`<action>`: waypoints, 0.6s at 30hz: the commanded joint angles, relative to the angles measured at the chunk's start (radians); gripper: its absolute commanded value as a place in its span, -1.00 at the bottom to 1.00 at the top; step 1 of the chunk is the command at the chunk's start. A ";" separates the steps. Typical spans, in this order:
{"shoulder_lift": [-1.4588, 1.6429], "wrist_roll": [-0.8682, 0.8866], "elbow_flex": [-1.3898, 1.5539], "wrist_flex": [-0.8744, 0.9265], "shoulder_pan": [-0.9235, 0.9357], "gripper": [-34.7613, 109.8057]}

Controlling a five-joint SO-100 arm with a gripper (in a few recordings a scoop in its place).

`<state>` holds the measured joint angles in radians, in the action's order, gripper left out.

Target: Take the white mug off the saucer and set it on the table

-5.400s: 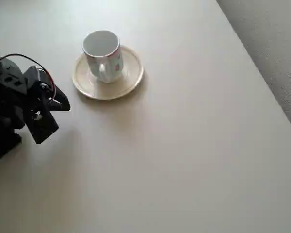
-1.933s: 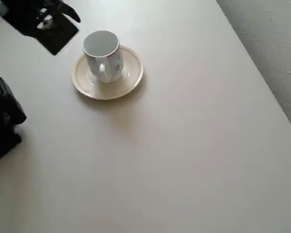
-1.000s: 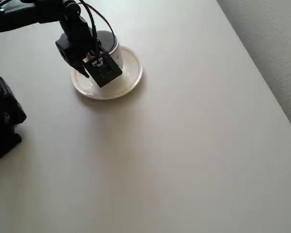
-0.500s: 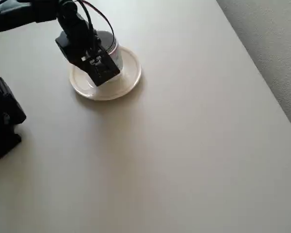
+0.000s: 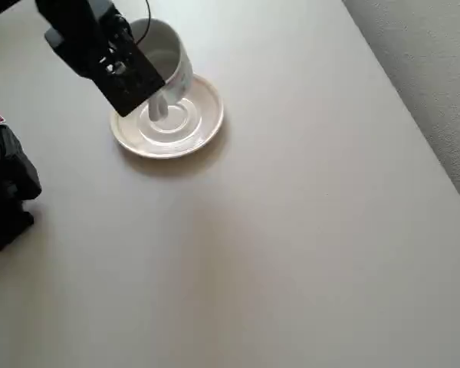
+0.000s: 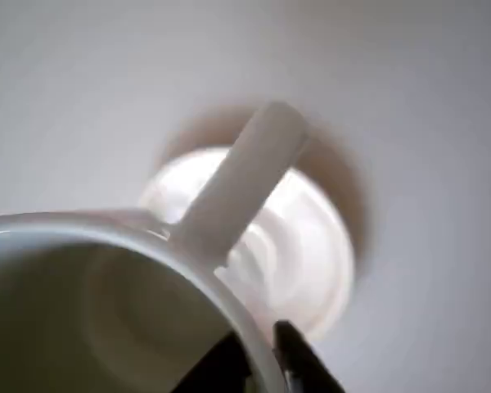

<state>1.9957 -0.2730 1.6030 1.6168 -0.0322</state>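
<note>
white mug (image 5: 171, 65) empty, tilted, held up over bare saucer (image 5: 201, 126); gripper (image 5: 142, 65) clamped on its rim.

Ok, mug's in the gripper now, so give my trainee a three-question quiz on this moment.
1. True or false: the white mug rests in the centre well of the saucer.
2. What grips the mug's rim? A) a person's hand B) the gripper C) nothing
3. Fill in: in the wrist view, the mug's handle points toward the ____.

Key:
1. False; it hangs tilted above the saucer, the well bare.
2. B, one finger inside the rim, one outside.
3. Saucer, on the table.
</note>
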 commanded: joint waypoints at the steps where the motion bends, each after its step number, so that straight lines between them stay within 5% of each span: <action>1: 0.072 -0.189 -0.041 -0.015 0.196 -0.54; 18: 0.051 -0.620 0.528 -0.492 0.505 -0.54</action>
<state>1.9942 -0.8345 2.0647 1.2517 0.4403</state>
